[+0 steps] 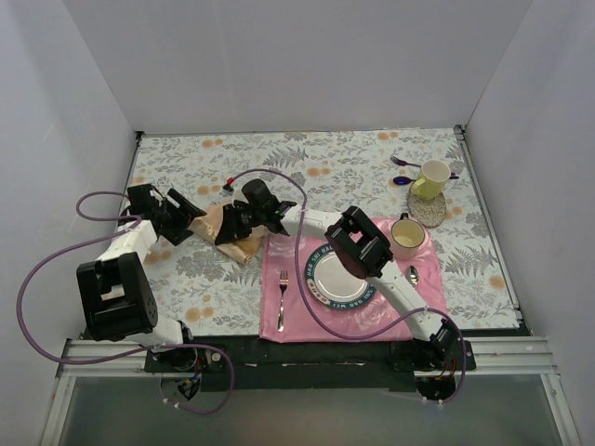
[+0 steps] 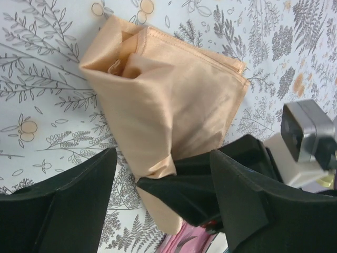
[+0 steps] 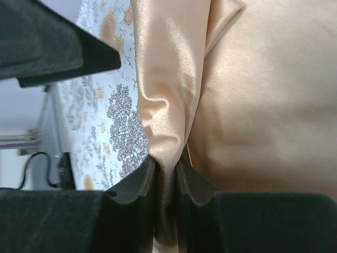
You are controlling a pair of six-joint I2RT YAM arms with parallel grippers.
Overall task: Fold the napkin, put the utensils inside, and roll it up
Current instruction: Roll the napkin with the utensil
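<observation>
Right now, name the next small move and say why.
Probably the right jaws, shut on a ridge of the napkin, should draw that fold over and lay it flat. The left jaws stand open and grip nothing, so only the right can move the cloth, which lies rumpled and only half folded.

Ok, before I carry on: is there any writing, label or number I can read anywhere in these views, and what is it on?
Plate: white lettering runs round its dark rim band, too small and blurred to quote.
Napkin, pink placemat, fern-print tablecloth, yellow-green cup, cream mug: no text visible.
Wrist views: nothing legible.
</observation>
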